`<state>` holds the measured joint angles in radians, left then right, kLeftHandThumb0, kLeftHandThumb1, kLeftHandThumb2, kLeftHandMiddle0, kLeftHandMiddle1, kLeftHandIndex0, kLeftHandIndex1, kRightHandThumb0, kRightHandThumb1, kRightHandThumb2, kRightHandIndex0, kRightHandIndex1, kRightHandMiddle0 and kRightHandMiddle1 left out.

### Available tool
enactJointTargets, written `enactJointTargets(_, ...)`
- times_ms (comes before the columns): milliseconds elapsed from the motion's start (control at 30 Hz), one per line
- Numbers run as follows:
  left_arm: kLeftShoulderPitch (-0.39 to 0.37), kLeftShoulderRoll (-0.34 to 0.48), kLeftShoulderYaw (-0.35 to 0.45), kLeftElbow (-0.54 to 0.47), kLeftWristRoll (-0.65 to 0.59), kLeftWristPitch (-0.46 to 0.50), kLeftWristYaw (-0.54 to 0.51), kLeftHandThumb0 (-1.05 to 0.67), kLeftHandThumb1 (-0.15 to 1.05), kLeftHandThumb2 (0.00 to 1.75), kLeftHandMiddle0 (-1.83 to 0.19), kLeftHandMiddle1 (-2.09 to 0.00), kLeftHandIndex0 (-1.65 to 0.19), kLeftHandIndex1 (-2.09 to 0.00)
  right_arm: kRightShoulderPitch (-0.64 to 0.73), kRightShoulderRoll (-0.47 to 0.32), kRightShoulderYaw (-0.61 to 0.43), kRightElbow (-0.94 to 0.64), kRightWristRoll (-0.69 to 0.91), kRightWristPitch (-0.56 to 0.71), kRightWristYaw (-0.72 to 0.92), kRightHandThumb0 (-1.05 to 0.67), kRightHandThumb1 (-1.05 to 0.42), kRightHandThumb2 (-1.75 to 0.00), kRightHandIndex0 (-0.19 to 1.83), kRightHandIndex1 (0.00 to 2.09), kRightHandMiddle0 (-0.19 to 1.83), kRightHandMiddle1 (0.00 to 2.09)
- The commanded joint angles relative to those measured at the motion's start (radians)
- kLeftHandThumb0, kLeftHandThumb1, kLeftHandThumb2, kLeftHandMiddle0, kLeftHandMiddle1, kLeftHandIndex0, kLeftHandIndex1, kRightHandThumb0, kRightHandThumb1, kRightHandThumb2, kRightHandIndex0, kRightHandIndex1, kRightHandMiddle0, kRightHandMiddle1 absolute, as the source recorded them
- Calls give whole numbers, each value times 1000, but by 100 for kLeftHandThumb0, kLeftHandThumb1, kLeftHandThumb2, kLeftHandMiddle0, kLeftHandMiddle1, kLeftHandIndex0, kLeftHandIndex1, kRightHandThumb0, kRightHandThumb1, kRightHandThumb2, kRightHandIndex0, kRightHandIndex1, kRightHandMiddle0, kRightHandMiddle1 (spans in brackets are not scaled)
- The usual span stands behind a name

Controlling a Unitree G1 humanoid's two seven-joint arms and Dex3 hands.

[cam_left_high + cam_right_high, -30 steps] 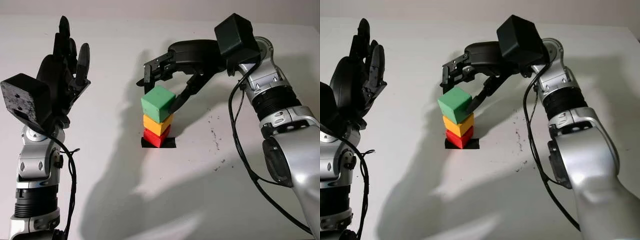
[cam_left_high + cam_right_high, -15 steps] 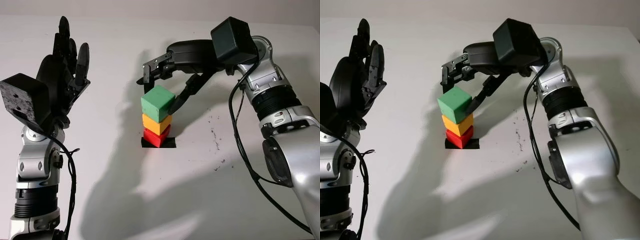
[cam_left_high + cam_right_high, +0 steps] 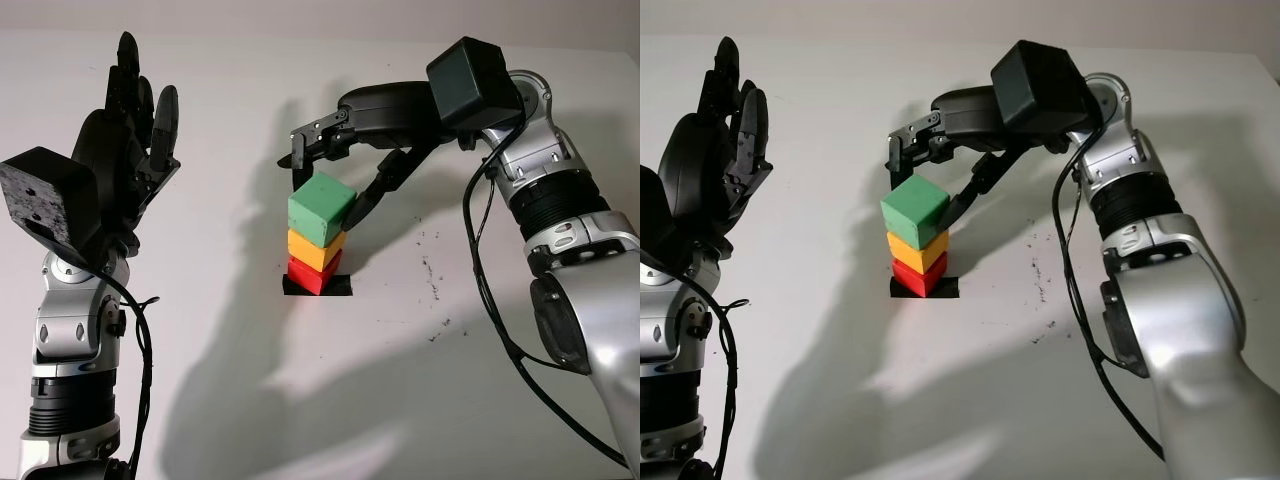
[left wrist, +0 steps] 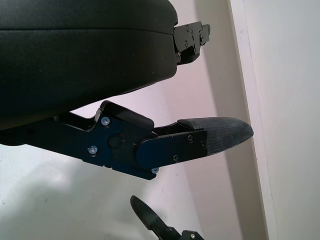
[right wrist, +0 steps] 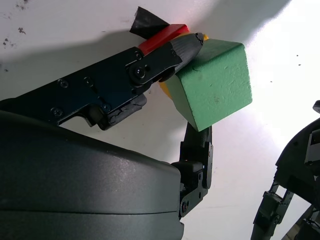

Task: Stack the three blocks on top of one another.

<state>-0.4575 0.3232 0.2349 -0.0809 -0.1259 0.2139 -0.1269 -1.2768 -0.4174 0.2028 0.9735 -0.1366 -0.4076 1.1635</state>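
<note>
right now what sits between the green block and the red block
The yellow block sits between the green block and the red block, in the left eye view.

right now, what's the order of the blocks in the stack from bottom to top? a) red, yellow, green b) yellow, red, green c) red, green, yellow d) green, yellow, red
a: the red block sits at the bottom on the black tape patch, the yellow block on it, and the green block on top, with the right robot hand around the green one.
</note>
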Motion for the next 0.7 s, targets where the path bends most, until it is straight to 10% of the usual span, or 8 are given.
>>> enactJointTargets(0, 0, 3, -2, 1, 1, -9, 1, -74, 105, 58, 19, 0, 19, 0, 2, -26, 5, -25, -1, 5, 12, -65, -86, -5, 19, 2, 23, 126)
enactJointTargets(233, -7, 5, -5, 12, 8, -12, 2, -76, 105, 58, 19, 0, 19, 0, 2, -60, 12, -72, -10, -17, 36, -72, -88, -6, 13, 1, 12, 115)
enactJointTargets(667, -16, 3, -9, 43, 2, -30, -12, -76, 105, 61, 19, 0, 19, 0, 46, -93, 17, -232, 35, 66, 101, -87, -88, -5, -19, 0, -19, 3)
